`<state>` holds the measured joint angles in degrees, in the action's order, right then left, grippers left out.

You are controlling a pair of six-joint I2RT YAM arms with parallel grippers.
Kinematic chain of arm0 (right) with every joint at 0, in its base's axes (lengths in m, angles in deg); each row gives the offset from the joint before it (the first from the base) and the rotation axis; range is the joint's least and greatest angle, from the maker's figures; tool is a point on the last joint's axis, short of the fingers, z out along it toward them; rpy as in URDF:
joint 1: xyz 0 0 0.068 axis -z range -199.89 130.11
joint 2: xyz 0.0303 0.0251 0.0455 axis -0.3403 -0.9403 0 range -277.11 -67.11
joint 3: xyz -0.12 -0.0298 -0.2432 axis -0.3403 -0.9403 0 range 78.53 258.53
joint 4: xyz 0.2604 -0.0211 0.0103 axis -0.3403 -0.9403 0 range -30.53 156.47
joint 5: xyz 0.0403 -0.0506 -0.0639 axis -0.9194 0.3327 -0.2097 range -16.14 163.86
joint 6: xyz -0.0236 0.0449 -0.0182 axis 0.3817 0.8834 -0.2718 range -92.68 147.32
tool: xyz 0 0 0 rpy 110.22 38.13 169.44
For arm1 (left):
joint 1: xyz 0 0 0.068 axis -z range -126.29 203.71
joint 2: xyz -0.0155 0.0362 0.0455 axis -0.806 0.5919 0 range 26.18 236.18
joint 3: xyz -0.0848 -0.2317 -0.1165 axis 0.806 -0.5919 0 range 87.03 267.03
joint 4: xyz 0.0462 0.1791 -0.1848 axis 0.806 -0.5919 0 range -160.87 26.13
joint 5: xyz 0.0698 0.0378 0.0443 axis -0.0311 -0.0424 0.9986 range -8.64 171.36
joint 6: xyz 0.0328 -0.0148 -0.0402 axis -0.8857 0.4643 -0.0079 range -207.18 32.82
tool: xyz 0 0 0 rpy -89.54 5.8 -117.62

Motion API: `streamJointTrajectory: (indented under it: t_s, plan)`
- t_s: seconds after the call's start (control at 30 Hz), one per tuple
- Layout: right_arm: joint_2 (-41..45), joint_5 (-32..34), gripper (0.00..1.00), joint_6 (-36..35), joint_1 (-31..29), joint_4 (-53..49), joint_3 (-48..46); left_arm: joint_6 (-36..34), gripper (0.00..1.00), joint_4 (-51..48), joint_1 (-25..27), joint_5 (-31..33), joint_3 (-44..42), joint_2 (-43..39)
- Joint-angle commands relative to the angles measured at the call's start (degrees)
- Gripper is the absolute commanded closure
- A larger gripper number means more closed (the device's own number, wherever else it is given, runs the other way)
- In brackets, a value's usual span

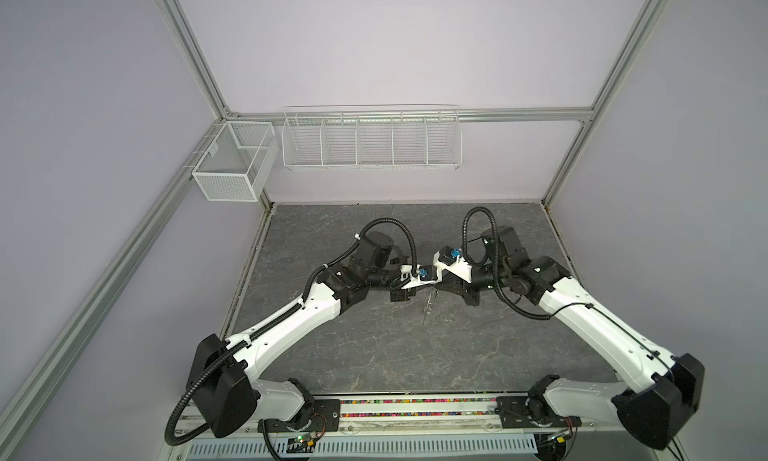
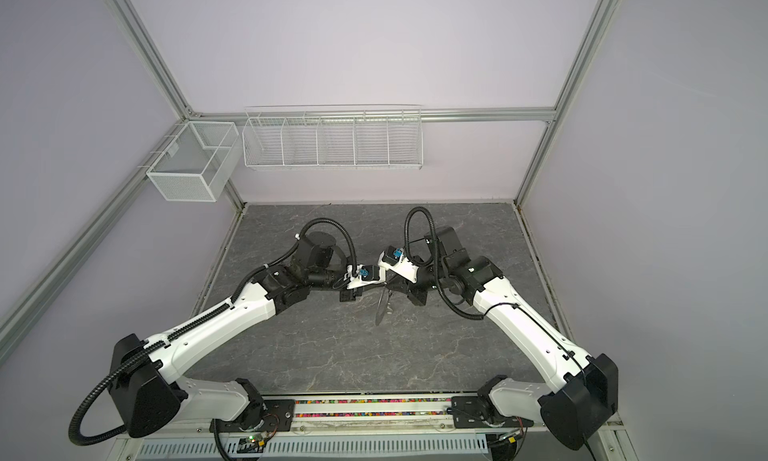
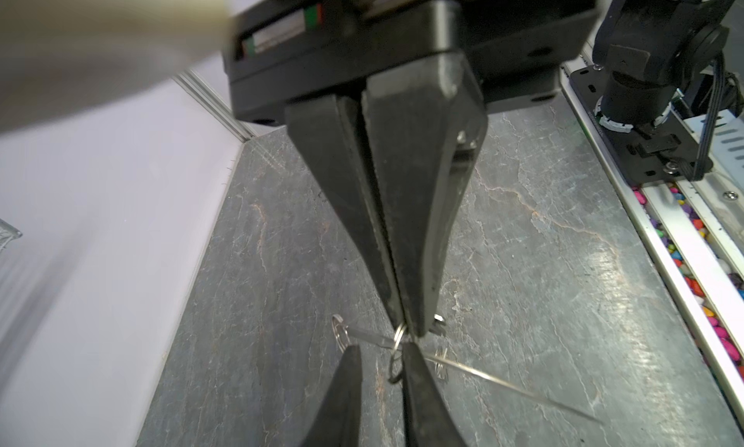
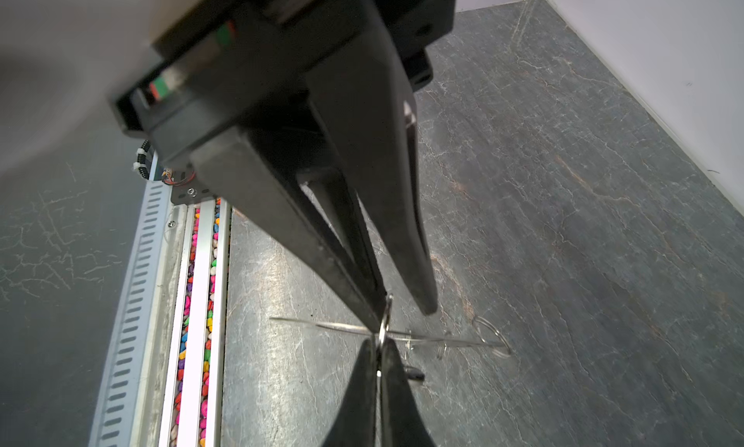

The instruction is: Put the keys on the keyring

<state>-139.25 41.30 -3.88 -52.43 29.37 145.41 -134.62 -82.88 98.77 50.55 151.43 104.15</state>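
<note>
Right claw (image 4: 379,344): clenched on a small wire loop (image 4: 383,324) at the keyring's rim.
Left claw (image 3: 382,347): jaws a little apart, straddling the loop, not visibly pinching it.
Keyring (image 2: 382,308): in the air between the two claws, over the middle of the table (image 1: 374,355), hanging nearly edge-on.
Keys: I can't pick them out for sure. None lies in plain sight on the table, and a dark bit beside the right claw may be one.
Progress: the ring is off the table with a loop held out. I'd judge the threading unfinished, and I can't say whether either key is on.
Basket (image 1: 232,164): wall-hung mesh, nothing in it that I can see.
Rack (image 1: 372,141): five wire bays, all bare.
Trough (image 4: 197,324): coloured pebbles (image 4: 183,344).
</note>
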Motion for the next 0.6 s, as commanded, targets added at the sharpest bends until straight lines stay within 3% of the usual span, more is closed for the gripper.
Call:
streamJointTrajectory:
  t_s: [0.0, 0.1, 0.2, 0.3, 0.57]
  plan:
    - [0.15, -0.38, 0.93, -2.01, -0.67, -0.36, 1.38, -1.77, 0.84, -3.76, 0.29, -2.19, 2.42, 1.59]
    - [0.48, -0.23, 0.93, -3.43, -1.37, -0.95, 1.57, -2.14, 0.88, -4.2, 0.29, -2.78, 2.48, 1.68]
    - [-0.04, 0.17, 0.93, -4.3, -2.05, -1.81, 2.01, -2.31, 0.99, -4.2, 0.29, -3.77, 2.48, 1.61]
    - [-0.68, 1.3, 0.92, -4.16, -2.36, -2.1, 2.3, -1.74, 1.0, -3.31, 0.3, -4.82, 2.16, 1.48]
    - [6.66, 10.4, 0.65, -1.58, -1.84, 7.04, -4.29, 4.68, 1.0, 2.03, 0.06, -4.4, -1.29, -0.66]
